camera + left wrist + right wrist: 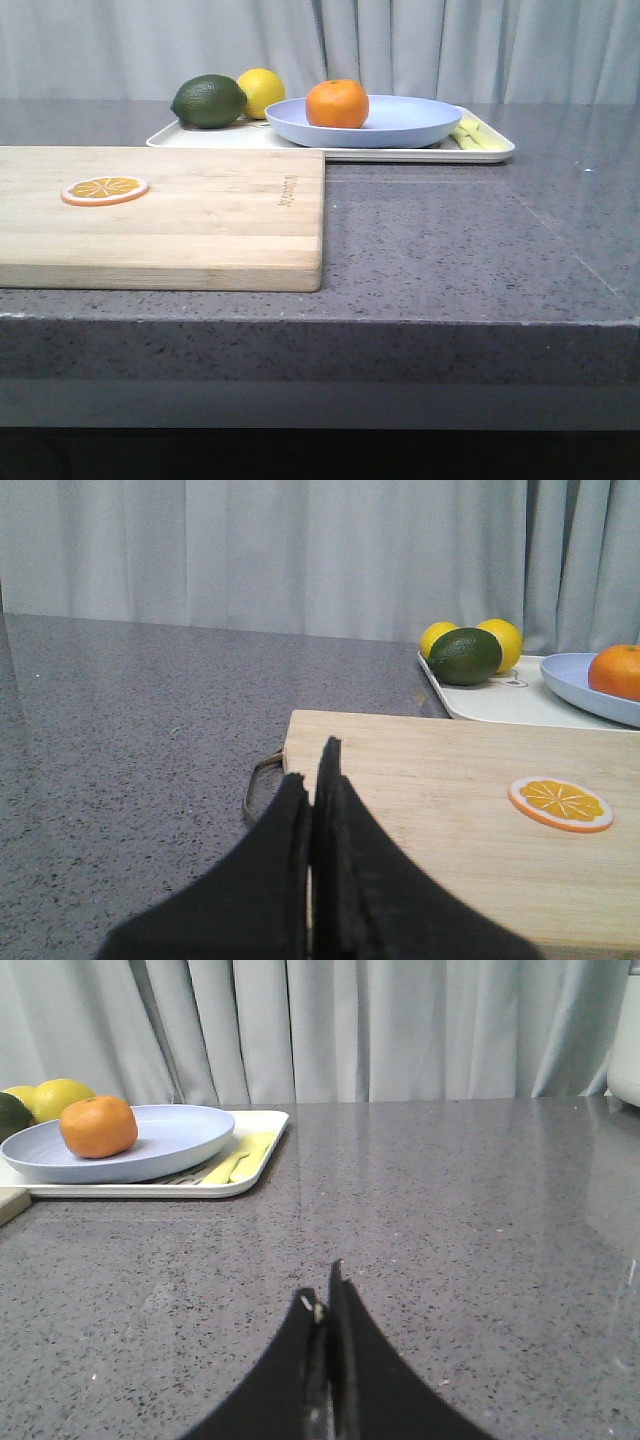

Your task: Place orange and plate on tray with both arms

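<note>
The orange rests in the lavender-blue plate, and the plate sits on the cream-white tray at the back of the counter. The right wrist view shows the same stack: orange, plate, tray. In the left wrist view the orange and plate are at the picture's edge on the tray. My left gripper is shut and empty over the cutting board's near end. My right gripper is shut and empty above bare counter, well back from the tray. Neither gripper appears in the front view.
A wooden cutting board with a flat orange slice lies front left. A dark green avocado and a yellow lemon sit on the tray's left part. Yellow-green utensils lie at its right end. The counter's front edge is close.
</note>
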Action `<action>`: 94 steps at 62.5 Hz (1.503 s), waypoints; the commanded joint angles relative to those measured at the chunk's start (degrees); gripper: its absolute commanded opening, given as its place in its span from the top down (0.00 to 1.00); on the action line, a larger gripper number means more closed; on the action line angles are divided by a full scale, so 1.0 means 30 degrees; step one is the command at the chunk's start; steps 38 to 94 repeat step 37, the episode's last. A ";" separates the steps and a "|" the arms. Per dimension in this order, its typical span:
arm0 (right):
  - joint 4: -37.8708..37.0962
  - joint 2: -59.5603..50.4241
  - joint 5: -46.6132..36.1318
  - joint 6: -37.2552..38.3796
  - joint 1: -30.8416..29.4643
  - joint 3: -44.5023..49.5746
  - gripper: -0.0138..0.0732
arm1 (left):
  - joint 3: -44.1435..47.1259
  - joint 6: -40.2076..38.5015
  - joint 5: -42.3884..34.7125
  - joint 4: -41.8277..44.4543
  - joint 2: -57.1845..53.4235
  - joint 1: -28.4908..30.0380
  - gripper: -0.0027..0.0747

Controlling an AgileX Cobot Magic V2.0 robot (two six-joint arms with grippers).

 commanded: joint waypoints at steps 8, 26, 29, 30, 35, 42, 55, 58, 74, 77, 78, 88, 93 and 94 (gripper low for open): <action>0.0120 -0.0359 -0.1585 -0.0081 0.0198 -0.0458 0.92 | 0.0531 0.0057 -0.1526 -0.0175 -0.0342 -0.0028 0.99; 0.0120 -0.0359 -0.1585 -0.0081 0.0220 -0.0458 0.92 | 0.0531 0.0057 -0.1526 -0.0175 -0.0342 -0.0028 0.99; 0.0120 -0.0359 -0.1585 -0.0081 0.0220 -0.0458 0.92 | 0.0531 0.0057 -0.1526 -0.0175 -0.0342 -0.0028 0.99; 0.0120 -0.0359 -0.1585 -0.0081 0.0220 -0.0458 0.92 | 0.0531 0.0057 -0.1526 -0.0175 -0.0342 -0.0028 0.99; 0.0120 -0.0359 -0.1585 -0.0081 0.0220 -0.0458 0.92 | 0.0531 0.0057 -0.1526 -0.0175 -0.0342 -0.0028 0.99; 0.0120 -0.0359 -0.1585 -0.0081 0.0220 -0.0458 0.92 | 0.0531 0.0057 -0.1526 -0.0175 -0.0342 -0.0028 0.99; 0.0120 -0.0359 -0.1585 -0.0081 0.0220 -0.0458 0.92 | 0.0531 0.0057 -0.1526 -0.0175 -0.0342 -0.0028 0.99; 0.0120 -0.0359 -0.1585 -0.0081 0.0220 -0.0458 0.92 | 0.0531 0.0057 -0.1526 -0.0175 -0.0342 -0.0028 0.99; 0.0120 -0.0359 -0.1585 -0.0081 0.0220 -0.0458 0.92 | 0.0531 0.0057 -0.1526 -0.0175 -0.0342 -0.0028 0.99; 0.0120 -0.0359 -0.1585 -0.0081 0.0220 -0.0458 0.92 | 0.0531 0.0057 -0.1526 -0.0175 -0.0342 -0.0028 0.99; 0.0120 -0.0359 -0.1585 -0.0081 0.0220 -0.0458 0.92 | 0.0531 0.0057 -0.1526 -0.0175 -0.0342 -0.0028 0.99; 0.0120 -0.0359 -0.1585 -0.0081 0.0220 -0.0458 0.92 | 0.0531 0.0057 -0.1526 -0.0175 -0.0342 -0.0028 0.99; 0.0120 -0.0359 -0.1585 -0.0081 0.0220 -0.0458 0.92 | 0.0531 0.0057 -0.1526 -0.0175 -0.0342 -0.0028 0.99; 0.0120 -0.0359 -0.1585 -0.0081 0.0220 -0.0458 0.92 | 0.0531 0.0057 -0.1526 -0.0175 -0.0342 -0.0028 0.99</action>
